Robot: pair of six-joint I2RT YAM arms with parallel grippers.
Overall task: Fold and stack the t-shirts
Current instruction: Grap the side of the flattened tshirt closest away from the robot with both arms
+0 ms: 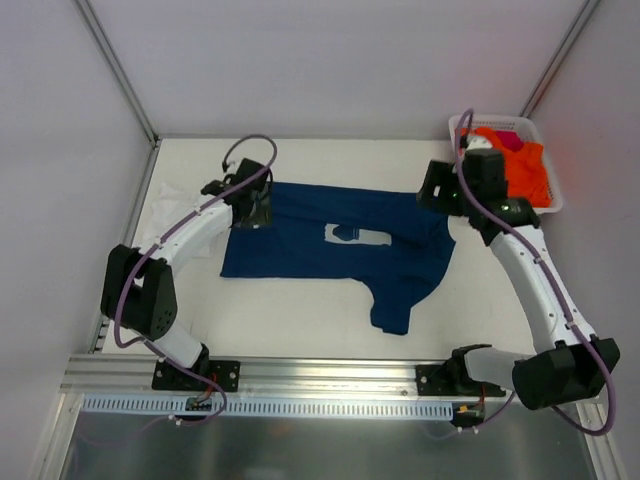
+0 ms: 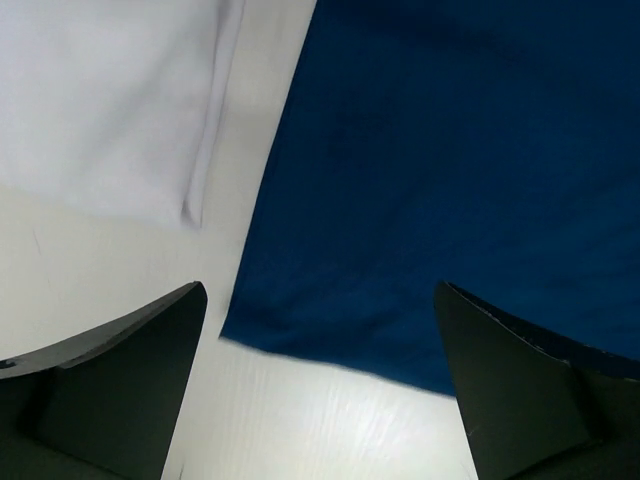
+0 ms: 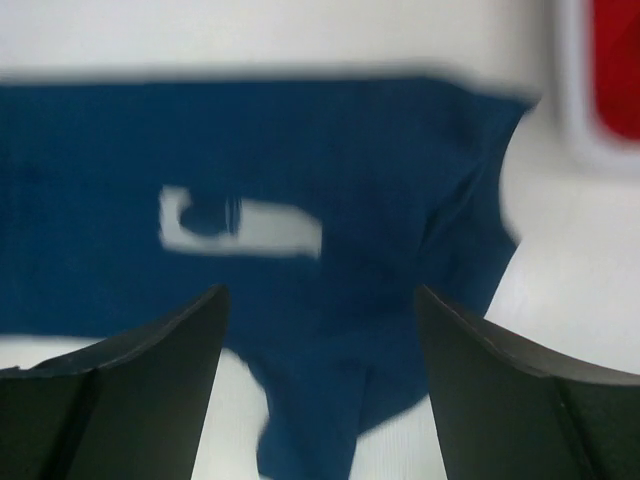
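Navy t-shirt [image 1: 330, 245] crosswise, probably pointing right.

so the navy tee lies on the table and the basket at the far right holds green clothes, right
Not green: the clothes in the white basket are orange, as the top external view shows. The navy tee does lie on the table.

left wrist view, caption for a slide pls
Open left gripper over the corner of the navy t-shirt, white t-shirt beside it

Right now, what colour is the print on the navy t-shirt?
Whitish print with a navy shape inside; right wrist view shows it largest.
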